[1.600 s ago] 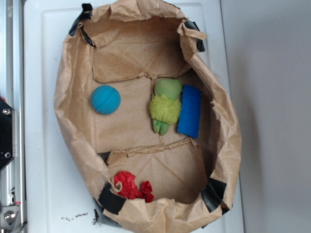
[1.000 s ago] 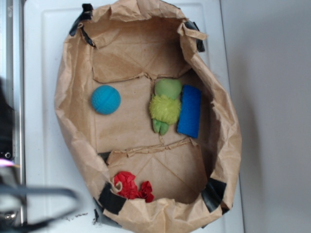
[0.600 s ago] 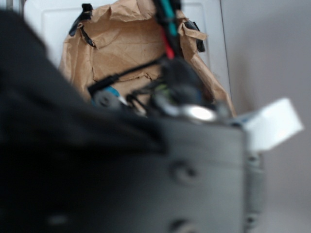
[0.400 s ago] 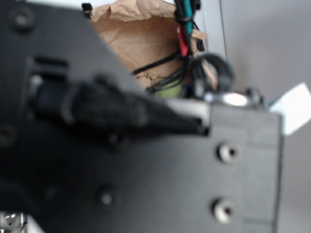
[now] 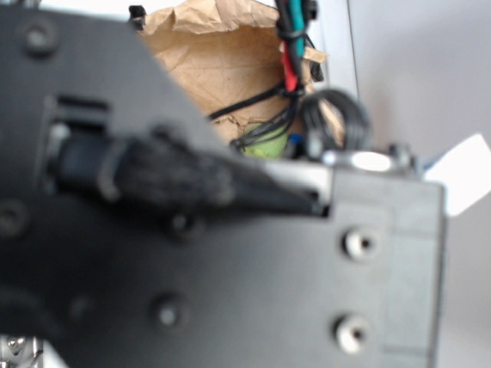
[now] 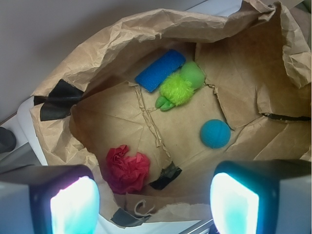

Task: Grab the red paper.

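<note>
In the wrist view the red paper [image 6: 126,168], a crumpled bright red wad, lies on the floor of the brown paper bag [image 6: 161,29] near its front left wall. My gripper [image 6: 153,202] hangs open high above the bag's near rim, its two pads wide apart with nothing between them. The wad sits just ahead of the left finger [image 6: 73,204]. In the exterior view the black arm [image 5: 192,245] fills nearly the whole frame and hides the red paper.
Inside the bag lie a blue ball [image 6: 215,133], a fuzzy green toy [image 6: 179,90] and a blue block [image 6: 160,70]. Black tape [image 6: 165,176] patches the bag's floor and corners [image 6: 56,100]. A white surface [image 6: 27,122] lies under the bag.
The arm swung in from the left and now blocks the exterior camera, which earlier showed the whole bag. Since 0.4 s ago it has barely shifted.
</note>
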You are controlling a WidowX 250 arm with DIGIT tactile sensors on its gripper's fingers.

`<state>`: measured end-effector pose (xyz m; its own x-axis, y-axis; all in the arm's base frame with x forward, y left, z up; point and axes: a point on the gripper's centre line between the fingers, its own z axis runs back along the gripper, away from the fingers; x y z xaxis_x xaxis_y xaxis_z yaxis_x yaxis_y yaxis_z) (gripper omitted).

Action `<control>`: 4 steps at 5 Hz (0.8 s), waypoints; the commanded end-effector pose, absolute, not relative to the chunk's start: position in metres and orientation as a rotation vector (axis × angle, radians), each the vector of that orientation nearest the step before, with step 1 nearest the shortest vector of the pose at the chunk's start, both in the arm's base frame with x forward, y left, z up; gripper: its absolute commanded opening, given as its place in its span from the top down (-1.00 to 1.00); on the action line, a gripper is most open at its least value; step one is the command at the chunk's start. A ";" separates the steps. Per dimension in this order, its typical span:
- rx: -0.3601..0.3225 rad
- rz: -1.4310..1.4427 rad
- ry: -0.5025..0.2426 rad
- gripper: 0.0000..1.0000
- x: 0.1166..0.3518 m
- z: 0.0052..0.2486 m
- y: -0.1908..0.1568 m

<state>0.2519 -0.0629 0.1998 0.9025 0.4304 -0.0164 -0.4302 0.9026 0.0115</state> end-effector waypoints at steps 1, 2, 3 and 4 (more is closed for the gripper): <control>-0.028 0.528 -0.034 -1.00 0.296 0.160 -0.027; -0.048 0.491 -0.072 -1.00 0.282 0.142 -0.015; -0.095 0.486 -0.061 -1.00 0.267 0.134 0.004; -0.059 0.561 -0.024 -1.00 0.262 0.111 0.000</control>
<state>0.2573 -0.0014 0.1024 0.8420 0.5388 -0.0249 -0.5394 0.8410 -0.0421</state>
